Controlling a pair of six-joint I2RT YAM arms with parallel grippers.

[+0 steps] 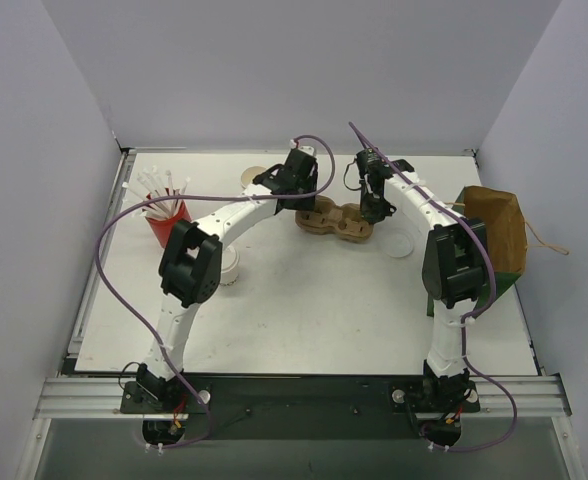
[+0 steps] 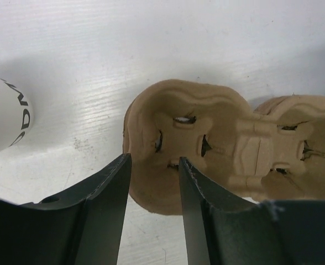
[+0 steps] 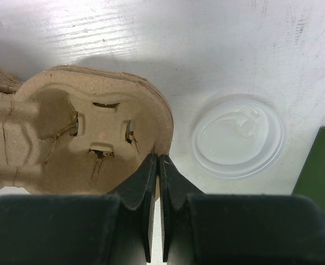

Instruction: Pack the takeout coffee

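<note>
Takeout coffee [image 1: 230, 268] sits on the counter [image 1: 314, 320] on your left side. It is a small white cup with its lid on, tucked against the left arm's elbow, so you see only part of it from the top camera. It is well apart from the paper bag [image 1: 496, 230], which stands at the counter's right edge. Between them, toward the back, lies the brown pulp cup carrier [image 1: 336, 222], and both of your hands are at it. Your left hand [image 2: 155, 159] is about half spread and straddles the carrier's left end: one finger [image 2: 104, 204] sits outside the wall and the other [image 2: 198, 210] reaches into the cup well, with the wall between them. Whether they press on it you cannot tell from the wrist view. Your right hand [image 3: 157, 156] has its jaws drawn together with only a sliver of a gap, the tips at the rim of the carrier's right end; whether the thin rim is pinched between them does not show. Just beside that end a loose white lid [image 3: 237, 135] lies flat on the counter, close to the bag's green side. A lidless cup [image 1: 251, 178] stands behind the left hand, and a red cup [image 1: 164, 232] of white straws stands at the far left.
</note>
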